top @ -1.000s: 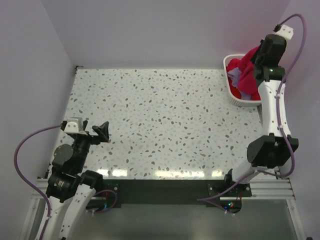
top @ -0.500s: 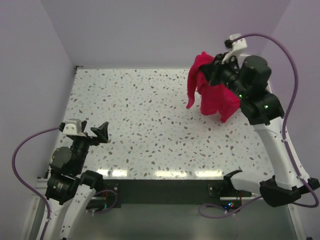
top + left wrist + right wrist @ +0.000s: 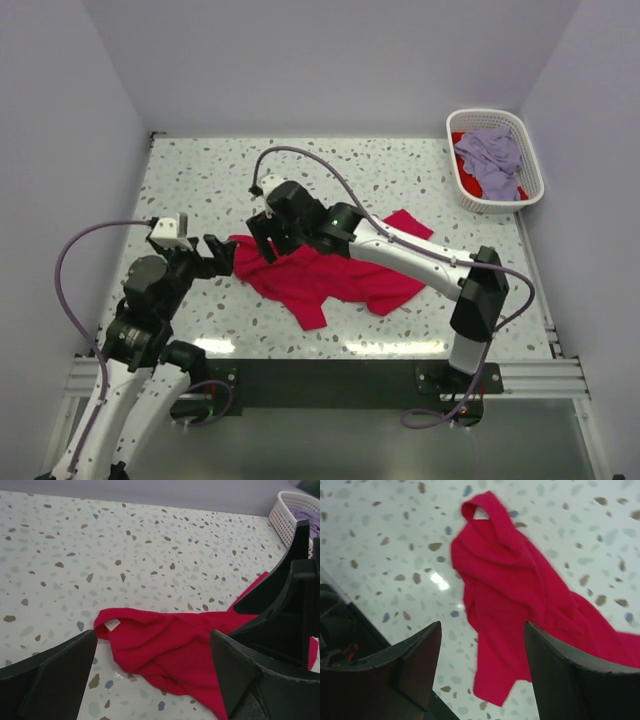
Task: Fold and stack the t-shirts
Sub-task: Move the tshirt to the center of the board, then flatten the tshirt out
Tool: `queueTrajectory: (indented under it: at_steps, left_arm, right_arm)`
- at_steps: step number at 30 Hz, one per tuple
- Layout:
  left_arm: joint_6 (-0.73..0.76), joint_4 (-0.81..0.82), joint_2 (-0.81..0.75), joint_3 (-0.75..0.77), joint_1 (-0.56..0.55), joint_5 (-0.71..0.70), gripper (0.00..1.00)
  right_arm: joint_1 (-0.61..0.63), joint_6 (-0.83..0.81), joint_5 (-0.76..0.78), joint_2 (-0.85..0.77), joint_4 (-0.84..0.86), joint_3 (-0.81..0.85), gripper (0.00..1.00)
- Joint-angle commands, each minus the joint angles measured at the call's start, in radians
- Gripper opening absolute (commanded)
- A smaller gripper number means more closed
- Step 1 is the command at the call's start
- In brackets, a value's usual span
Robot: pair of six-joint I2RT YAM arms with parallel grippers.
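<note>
One crimson red t-shirt (image 3: 335, 278) lies crumpled on the speckled table, across the middle. In the left wrist view, its collar end with a gap showing the table points left. My right gripper (image 3: 262, 238) hovers open over the shirt's left end, and in its wrist view the cloth (image 3: 520, 605) lies below the spread fingers with nothing held. My left gripper (image 3: 222, 257) stands open just left of the shirt (image 3: 170, 650), which lies between and beyond its fingers. A pale lavender t-shirt (image 3: 490, 155) lies in the basket over a bit of red cloth (image 3: 458, 137).
The white slotted basket (image 3: 528, 190) stands at the back right corner against the wall. My right arm (image 3: 410, 250) reaches low across the table over the red shirt. Bare speckled tabletop (image 3: 350, 180) lies behind the shirt. Walls close in the left, back and right sides.
My right arm carried the red shirt from the basket to the middle of the table, opened and dropped it. My left gripper moved slightly right.
</note>
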Motion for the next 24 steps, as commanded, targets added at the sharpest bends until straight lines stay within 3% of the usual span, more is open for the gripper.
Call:
queueTrajectory:
  at_steps: [1,4,8,10,14,17,21,24]
  left_arm:
    - [-0.107,-0.005,0.097,0.053,-0.006,0.135,1.00]
    - [-0.180,-0.025,0.209,0.025,-0.006,0.234,1.00]
    - [-0.291,0.080,0.354,-0.090,-0.012,0.412,1.00]
    - [-0.348,0.128,0.397,-0.139,-0.051,0.423,1.00]
    - [-0.399,0.186,0.524,-0.133,-0.177,0.269,1.00]
    - [-0.438,0.202,0.628,-0.128,-0.199,0.169,1.00]
    - [-0.501,0.270,0.700,-0.160,-0.194,0.054,0.82]
    - [-0.523,0.323,0.752,-0.171,-0.159,0.011,0.76]
  right_arm:
    - [-0.053,0.005,0.231,-0.175,-0.047,-0.084,0.70]
    - [-0.114,0.015,0.230,-0.313,-0.039,-0.305,0.69]
    - [-0.242,0.052,0.158,-0.459,-0.007,-0.619,0.66]
    - [-0.284,0.058,0.121,-0.520,0.018,-0.698,0.65]
    - [-0.346,0.060,0.073,-0.575,0.045,-0.816,0.65]
    - [-0.404,0.073,0.037,-0.552,0.069,-0.879,0.63]
    - [-0.445,0.092,0.009,-0.496,0.108,-0.917,0.56]
    - [-0.465,0.106,-0.008,-0.465,0.139,-0.946,0.53]
